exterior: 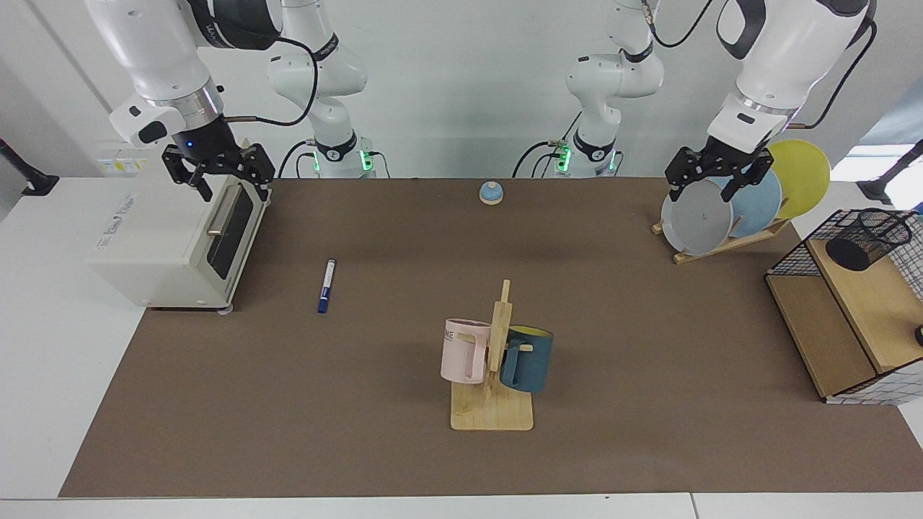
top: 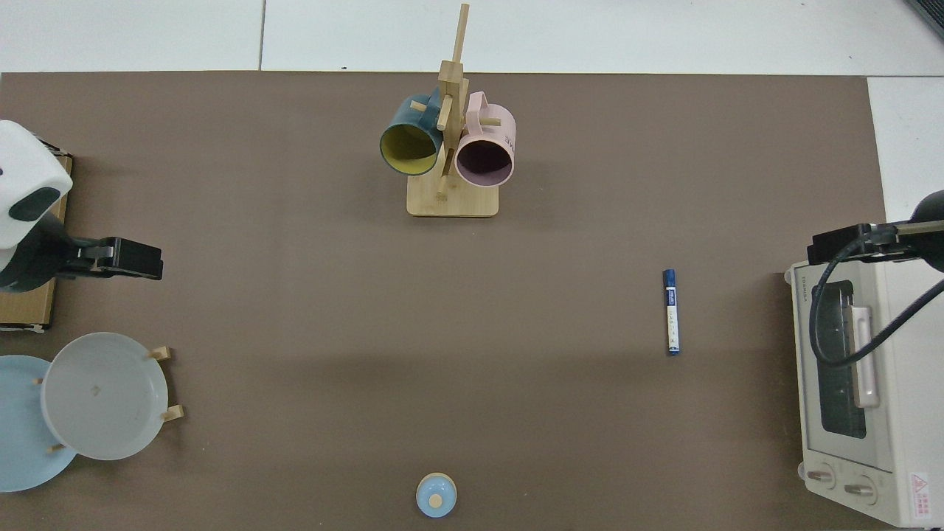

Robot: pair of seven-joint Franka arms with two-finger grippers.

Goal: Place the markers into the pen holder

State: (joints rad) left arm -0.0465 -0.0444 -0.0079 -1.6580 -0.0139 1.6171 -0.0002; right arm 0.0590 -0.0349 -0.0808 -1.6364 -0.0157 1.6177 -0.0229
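Note:
The marker (exterior: 327, 286) (top: 670, 311), white-barrelled with a blue cap and blue end, lies flat on the brown mat, to the right of the toaster oven in the facing view. The pen holder (exterior: 869, 238), a black mesh cup, sits tilted on the wooden shelf at the far right of that view; the top view does not show it. My right gripper (exterior: 234, 193) (top: 833, 247) hovers open over the toaster oven, empty. My left gripper (exterior: 703, 193) (top: 140, 259) hangs open and empty in front of the plate rack.
A white toaster oven (exterior: 180, 241) stands by the marker. A wooden mug tree (exterior: 497, 360) with a pink and a dark blue mug is mid-table. A plate rack (exterior: 728, 241), a wire-grid shelf (exterior: 829, 324) and a small blue knob (exterior: 491, 192) are also there.

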